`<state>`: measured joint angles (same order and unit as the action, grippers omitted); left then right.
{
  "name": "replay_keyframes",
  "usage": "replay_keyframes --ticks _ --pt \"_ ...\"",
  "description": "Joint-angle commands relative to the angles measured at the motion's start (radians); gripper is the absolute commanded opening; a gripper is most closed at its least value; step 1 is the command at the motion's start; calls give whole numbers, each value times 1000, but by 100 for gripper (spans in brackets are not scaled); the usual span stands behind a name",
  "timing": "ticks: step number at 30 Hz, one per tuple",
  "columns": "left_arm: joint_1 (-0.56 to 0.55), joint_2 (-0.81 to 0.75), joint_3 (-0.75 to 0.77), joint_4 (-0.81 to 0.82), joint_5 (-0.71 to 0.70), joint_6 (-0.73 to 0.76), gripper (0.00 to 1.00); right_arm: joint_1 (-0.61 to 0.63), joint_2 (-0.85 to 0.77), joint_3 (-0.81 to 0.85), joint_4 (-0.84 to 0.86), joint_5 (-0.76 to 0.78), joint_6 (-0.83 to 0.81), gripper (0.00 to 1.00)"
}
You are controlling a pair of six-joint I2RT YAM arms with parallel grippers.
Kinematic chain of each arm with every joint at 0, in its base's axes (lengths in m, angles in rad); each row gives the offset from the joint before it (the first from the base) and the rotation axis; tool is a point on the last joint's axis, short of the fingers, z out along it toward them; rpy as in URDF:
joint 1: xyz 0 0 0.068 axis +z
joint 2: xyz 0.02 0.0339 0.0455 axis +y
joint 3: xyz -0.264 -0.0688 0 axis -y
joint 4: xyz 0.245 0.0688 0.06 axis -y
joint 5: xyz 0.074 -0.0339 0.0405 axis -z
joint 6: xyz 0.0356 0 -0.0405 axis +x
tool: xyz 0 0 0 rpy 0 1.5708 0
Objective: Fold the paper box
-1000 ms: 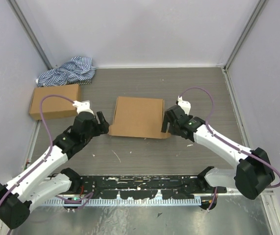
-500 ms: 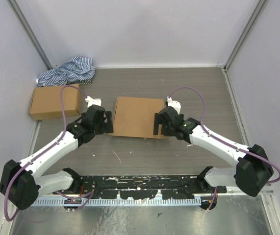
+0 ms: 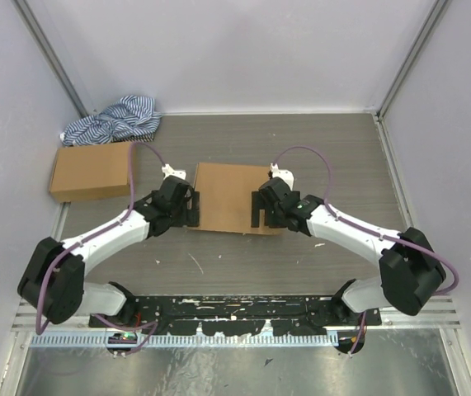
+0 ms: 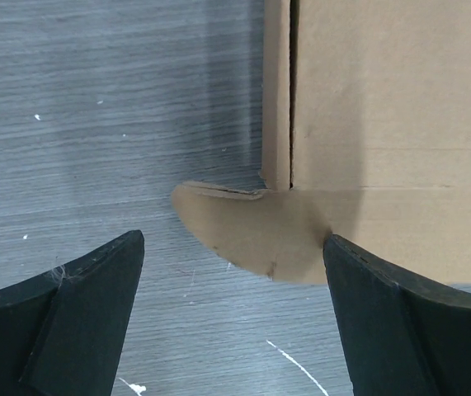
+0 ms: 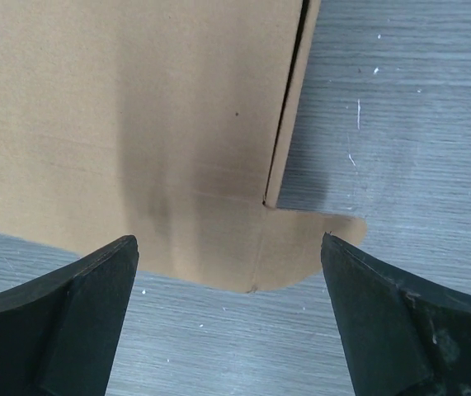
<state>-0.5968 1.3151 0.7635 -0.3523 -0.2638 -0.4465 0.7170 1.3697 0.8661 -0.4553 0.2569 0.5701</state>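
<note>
One paper box (image 3: pixel 233 198) lies flat at the centre of the frame on the grey, wood-grained table (image 3: pixel 219 256). It is plain matte brown cardboard, a shallow rectangle with a dark slit down each side wall. Two rounded tabs jut from its lower corners: the left tab (image 4: pixel 251 235) and the right tab (image 5: pixel 317 239).

There are two grippers with black, wedge-shaped fingers. The left gripper (image 3: pixel 194 209) sits at the box's left edge and the right gripper (image 3: pixel 258 210) at its right edge. Both have their jaws spread wide and clamp nothing, and each straddles its tab.

At the upper left are one smaller cardboard box (image 3: pixel 91 171) and, behind it, one crumpled blue-and-white striped cloth (image 3: pixel 113 120). Two purple cables (image 3: pixel 309 153) arc over the arms.
</note>
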Motion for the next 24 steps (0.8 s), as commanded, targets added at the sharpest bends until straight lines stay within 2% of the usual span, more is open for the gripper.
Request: replay_keyframes --ticks 1,7,13,20,24 --pt "1 49 29 32 27 22 96 5 21 53 51 8 -17 97" --pt "-3 69 24 32 42 23 95 16 51 49 56 -11 -14 96" --pt "-4 11 14 30 37 28 95 50 41 39 52 21 -13 96" --pt "-5 -91 -64 192 17 29 100 55 -18 -14 108 12 -20 100" --pt "-4 -99 -110 290 51 38 98 53 -36 -30 118 21 -22 100"
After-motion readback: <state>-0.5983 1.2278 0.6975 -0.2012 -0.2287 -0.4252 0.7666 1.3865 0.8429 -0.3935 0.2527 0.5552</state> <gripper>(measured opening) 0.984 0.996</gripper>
